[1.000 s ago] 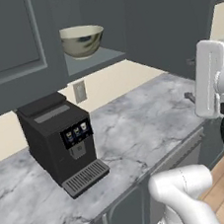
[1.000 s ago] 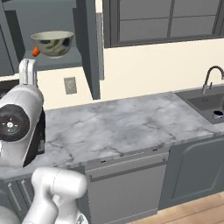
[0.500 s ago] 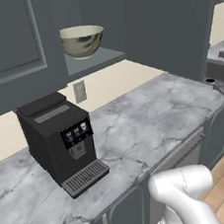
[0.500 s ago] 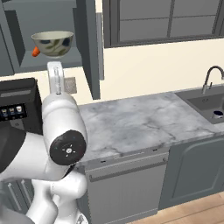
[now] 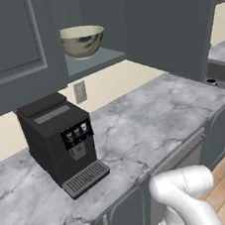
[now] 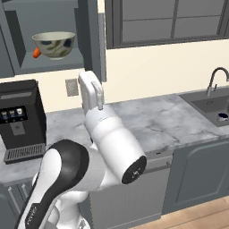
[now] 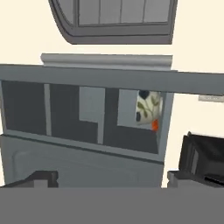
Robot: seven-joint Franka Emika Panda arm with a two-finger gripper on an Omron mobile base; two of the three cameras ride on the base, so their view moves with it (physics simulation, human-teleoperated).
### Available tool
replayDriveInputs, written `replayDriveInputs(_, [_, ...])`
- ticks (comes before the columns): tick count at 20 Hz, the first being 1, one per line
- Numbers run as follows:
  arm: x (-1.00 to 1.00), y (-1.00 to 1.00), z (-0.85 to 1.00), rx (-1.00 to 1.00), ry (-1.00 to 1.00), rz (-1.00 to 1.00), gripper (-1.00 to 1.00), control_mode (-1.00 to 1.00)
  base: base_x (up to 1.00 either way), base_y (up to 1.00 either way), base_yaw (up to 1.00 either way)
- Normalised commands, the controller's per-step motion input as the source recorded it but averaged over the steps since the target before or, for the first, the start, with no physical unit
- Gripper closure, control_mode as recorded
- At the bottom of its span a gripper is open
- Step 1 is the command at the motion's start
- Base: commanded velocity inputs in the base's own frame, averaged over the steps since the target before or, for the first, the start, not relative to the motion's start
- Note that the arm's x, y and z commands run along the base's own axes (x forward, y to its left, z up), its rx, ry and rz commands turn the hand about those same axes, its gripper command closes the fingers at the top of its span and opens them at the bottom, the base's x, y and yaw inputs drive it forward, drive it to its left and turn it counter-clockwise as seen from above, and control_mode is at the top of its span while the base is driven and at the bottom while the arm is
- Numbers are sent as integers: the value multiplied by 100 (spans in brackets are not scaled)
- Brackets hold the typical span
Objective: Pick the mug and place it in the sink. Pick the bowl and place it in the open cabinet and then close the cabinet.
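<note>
The pale bowl (image 5: 81, 40) sits on the shelf of the open upper cabinet (image 5: 96, 61), above the coffee machine; it also shows as the bowl (image 6: 53, 44) and, rolled sideways, the bowl (image 7: 148, 109). The cabinet door (image 5: 173, 22) stands swung out to the right. The small mug (image 6: 222, 117) lies in the dark sink (image 6: 206, 105) at the far right. My gripper (image 7: 112, 178) is open, its fingertips (image 7: 41, 177) far apart with nothing between them, facing the cabinet from a distance. The hand's white body (image 6: 91, 91) is raised in front of the wall.
A black coffee machine (image 5: 60, 136) stands on the marble counter (image 5: 150, 120) below the cabinet. A wall socket (image 5: 80, 91) is behind it. The gooseneck faucet (image 6: 214, 78) rises behind the sink. My bulky arm (image 6: 107, 147) blocks the counter's middle in the right base view.
The arm has swung out of the right side of the left base view and across the right base view. The hand now points at the cabinet. The bowl has not moved.
</note>
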Motion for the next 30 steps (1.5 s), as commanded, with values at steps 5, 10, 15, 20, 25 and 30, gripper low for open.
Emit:
replayDriveInputs(5, [21,-39,-5,0,-28,16,-100,-100,0,0,0])
replayDriveInputs(10, [22,-24,-1,-3,-27,14,-100,-100,0,0,0])
replayDriveInputs(15, [15,-12,-10,-5,-20,9,-100,-100,0,0,0])
replayDriveInputs(20, [0,-15,-24,-9,-6,-3,-100,-100,0,0,0])
replayDriveInputs(25, [7,-20,-2,-1,5,-9,-100,-100,0,0,0])
replayDriveInputs(30, [18,-11,-2,0,33,-13,-100,-100,0,0,0])
